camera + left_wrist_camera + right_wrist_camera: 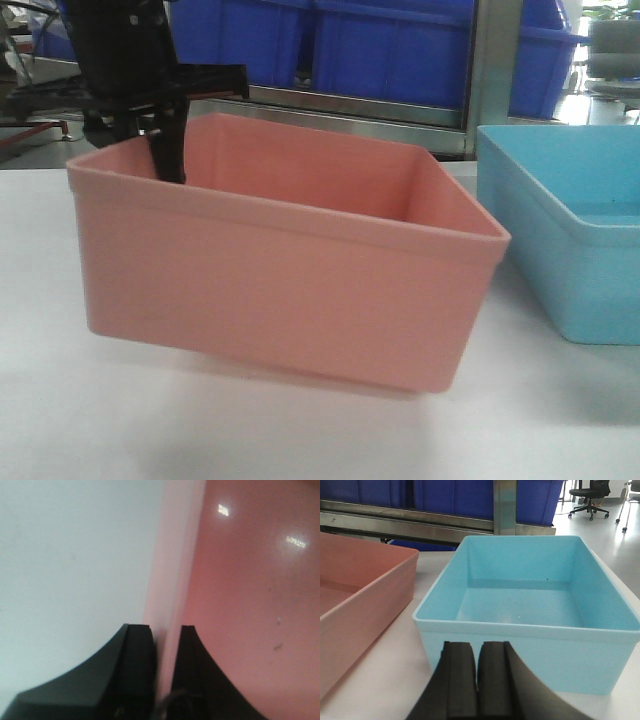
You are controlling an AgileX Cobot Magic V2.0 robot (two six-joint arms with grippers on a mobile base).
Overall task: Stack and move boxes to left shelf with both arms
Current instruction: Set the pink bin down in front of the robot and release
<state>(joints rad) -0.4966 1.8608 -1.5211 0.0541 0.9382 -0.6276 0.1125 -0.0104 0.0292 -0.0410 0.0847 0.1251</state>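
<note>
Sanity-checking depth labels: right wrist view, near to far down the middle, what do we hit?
right gripper → light blue box → steel rail → dark blue bins. The pink box lies off to the left, so it is left out.

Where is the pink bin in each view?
Front view: pink bin centre-left, filling most of the frame.
Left wrist: right half, its wall pinched in the left claw.
Right wrist: left edge, cut off.
Shared landmark: light blue bin, on its right in front and right wrist views; absent from left wrist.
</note>
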